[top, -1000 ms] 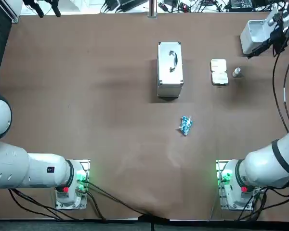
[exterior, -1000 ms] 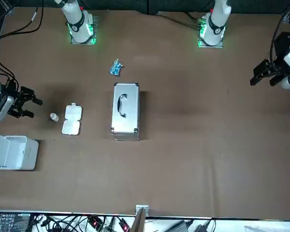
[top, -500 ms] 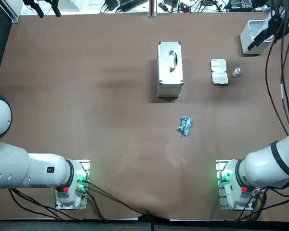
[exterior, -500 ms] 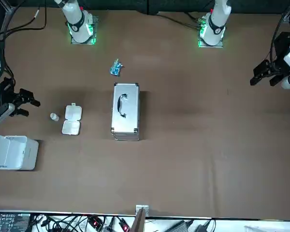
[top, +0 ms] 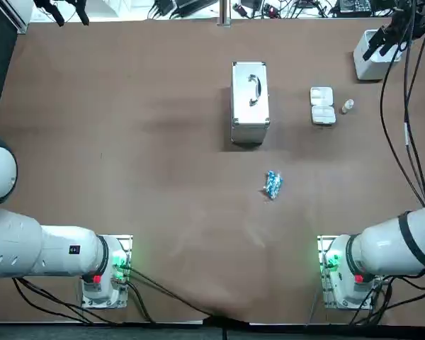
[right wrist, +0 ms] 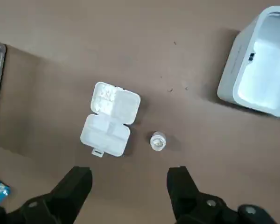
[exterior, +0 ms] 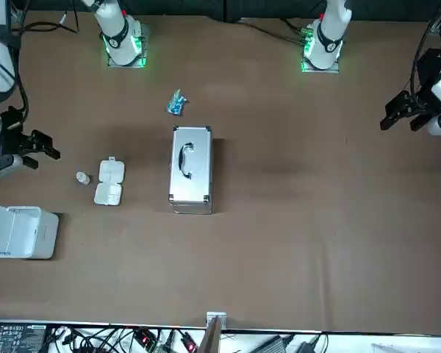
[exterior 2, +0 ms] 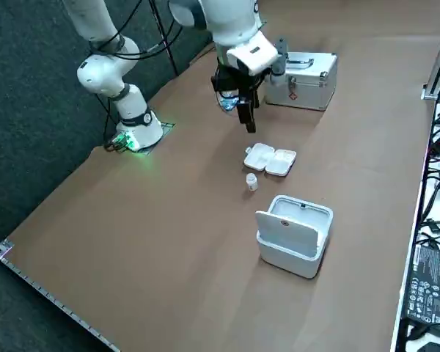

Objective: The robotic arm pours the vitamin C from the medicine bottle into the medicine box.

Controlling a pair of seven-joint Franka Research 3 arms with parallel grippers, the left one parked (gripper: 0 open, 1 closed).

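The white medicine box lies open and flat on the brown table, also seen in the front view, side view and wrist view. A small pale medicine bottle stands upright just beside it, on the robot's right. My right gripper hovers well above both, open, with nothing between its fingers. It shows near the table's far right corner, at the left edge of the front view, and hanging high in the side view.
A white open-lidded bin stands beyond the bottle at the far right. A silver carry case sits left of the box. A blue packet lies nearer the arm bases.
My right gripper has drifted toward the far right corner in the top view and looks higher. The bottle and box have not moved.
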